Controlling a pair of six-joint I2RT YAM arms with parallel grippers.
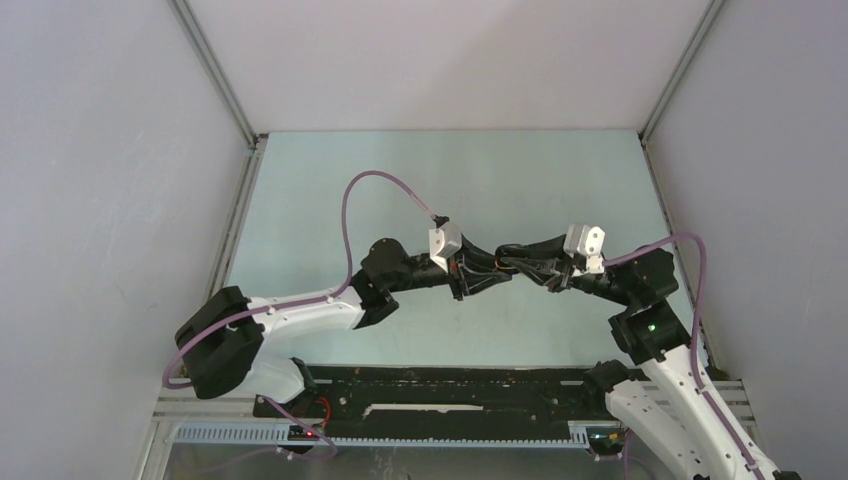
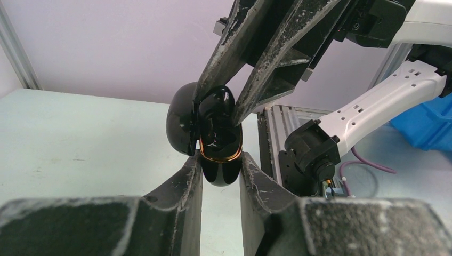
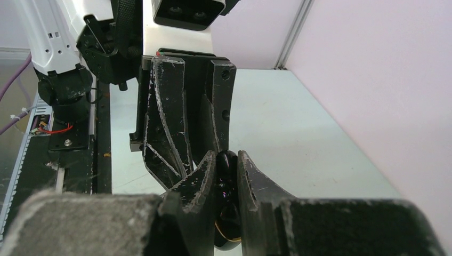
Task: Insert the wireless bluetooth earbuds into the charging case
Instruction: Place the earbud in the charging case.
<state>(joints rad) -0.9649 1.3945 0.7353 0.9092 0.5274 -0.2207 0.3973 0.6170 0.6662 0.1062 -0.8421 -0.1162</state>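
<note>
Closest, my left gripper [image 2: 219,159] is clamped on a glossy black pebble-shaped charging case [image 2: 218,175] with a gold rim, lid open behind. Just beyond its tips, the right gripper [image 3: 226,156] pinches what I take for a small glossy black earbud [image 2: 217,109] at the socket. Hold the case rigid, push straight in, and release only once seated.

Both arms reach over middle of bench [image 1: 450,170], left arm from left, right arm from right, tips meeting nose to nose. Charging case [image 2: 218,133] between tips, off bench. Left end effector [image 2: 221,172] pinches case's lower end as left wrist view shows it, one finger each side. Right end effector [image 3: 227,160] enters from opposite side, fingers either side of earbud at case's upper end, touching it. Mounting rail [image 1: 430,400] along near bench edge, arm bases at its two ends.
</note>
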